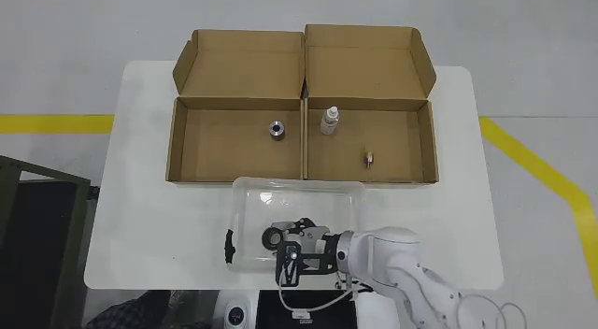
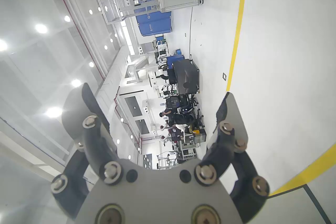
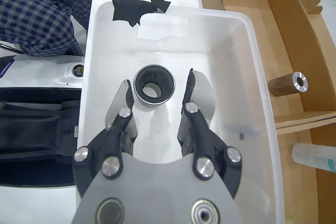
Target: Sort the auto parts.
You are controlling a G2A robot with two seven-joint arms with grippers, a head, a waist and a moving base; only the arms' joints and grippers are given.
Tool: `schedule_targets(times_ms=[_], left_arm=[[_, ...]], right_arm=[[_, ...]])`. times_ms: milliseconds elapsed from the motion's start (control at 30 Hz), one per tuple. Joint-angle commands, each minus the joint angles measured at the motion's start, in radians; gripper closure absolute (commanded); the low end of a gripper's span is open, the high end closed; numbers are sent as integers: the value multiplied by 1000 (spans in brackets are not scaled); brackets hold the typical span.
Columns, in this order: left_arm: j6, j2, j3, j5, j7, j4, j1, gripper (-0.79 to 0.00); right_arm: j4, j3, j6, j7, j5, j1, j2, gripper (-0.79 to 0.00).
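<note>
Fingers (image 2: 232, 114) of the left gripper (image 2: 157, 89) are spread wide with nothing between them. That wrist camera gives me the hall floor, not the table.

On the white table (image 1: 140, 189), two open cardboard boxes sit side by side along the far half. The left box (image 1: 173, 142) has one metal sleeve (image 1: 277, 128) on its floor, near the shared wall. The right box (image 1: 428, 142) holds a small white bottle (image 1: 330, 121) close to that same wall. It also holds a tiny metal fitting (image 1: 369, 156) further right, apart from the bottle.

Just in front of the boxes, on the robot's side, I see the clear plastic bin (image 1: 297, 181). Black tape (image 1: 228, 245) is stuck at its left end. Right of the tape, the black ring-shaped bearing (image 3: 154, 88) stands on the bin floor, bore up. The right gripper (image 3: 159, 80) is still above the bearing, jaws parted but not yet around it. Both pads are apart from the shell, so I read it as gripping nothing.
</note>
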Motion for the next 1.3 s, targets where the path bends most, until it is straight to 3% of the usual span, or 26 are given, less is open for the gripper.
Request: schedule_targets(times_ms=[0,300,967,1167,1267], left_arm=[[0,0,0,0,0,0,0,-785],[0,0,0,0,0,0,0,-785],[0,0,0,0,0,0,0,-785],[0,0,0,0,0,0,0,-785],[0,0,0,0,0,0,0,-785]], right_arm=[[9,-6,2,-1,-3,6,0,-372],[73,-36,13,-3,1,42,-3,-449],[229,-138,48,11,82,165,-34,-465],[243,-149,46,6,104,182,-38,-382],[250,-150,43,-1,122,186,-39,-277]])
